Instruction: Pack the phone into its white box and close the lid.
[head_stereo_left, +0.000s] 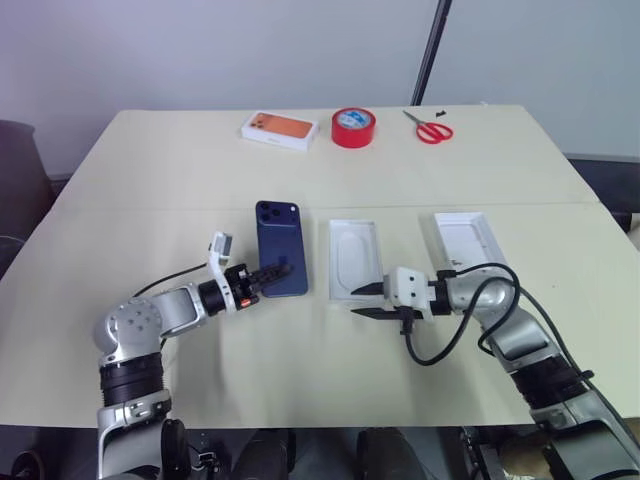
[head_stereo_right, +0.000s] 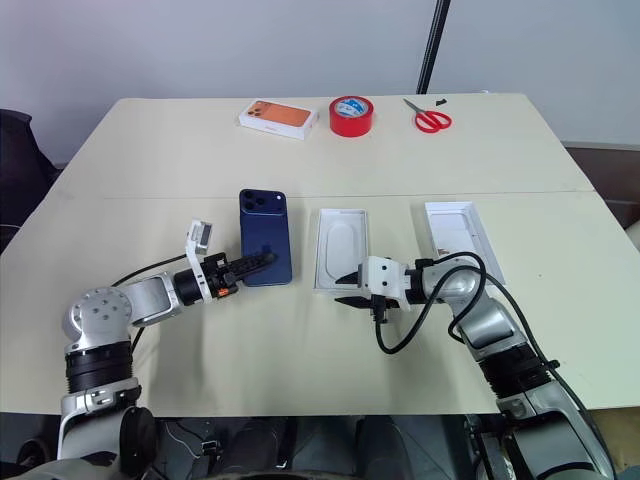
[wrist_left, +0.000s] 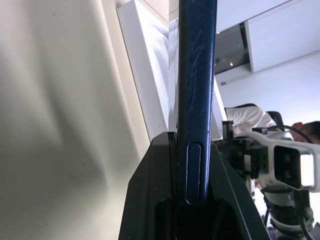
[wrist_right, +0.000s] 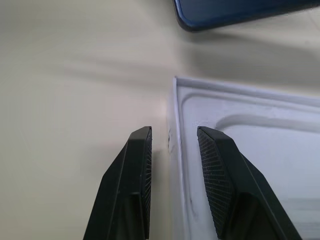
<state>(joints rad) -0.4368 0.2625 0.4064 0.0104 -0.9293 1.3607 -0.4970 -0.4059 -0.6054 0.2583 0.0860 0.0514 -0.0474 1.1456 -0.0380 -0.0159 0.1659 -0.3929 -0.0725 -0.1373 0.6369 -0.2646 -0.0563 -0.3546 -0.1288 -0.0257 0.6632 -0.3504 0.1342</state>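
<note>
1. Phone (head_stereo_left: 281, 250) clamped at its near edge in left hand (head_stereo_left: 268, 275), just above table (head_stereo_left: 150, 180).
2. Right hand (wrist_right: 172, 150) fingers narrowly apart, straddling rim of white insert tray (head_stereo_left: 355, 258).

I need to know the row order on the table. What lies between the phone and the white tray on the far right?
The white insert with an oval recess lies between the phone and that white tray, in both eye views.

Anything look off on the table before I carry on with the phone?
Nothing is spilled or broken. The phone is pinched by its near end in the left gripper, and fine scuffs show along its edge. The right gripper straddles a wall of the middle tray, fingers open. The far-right tray lies slightly skewed.
</note>
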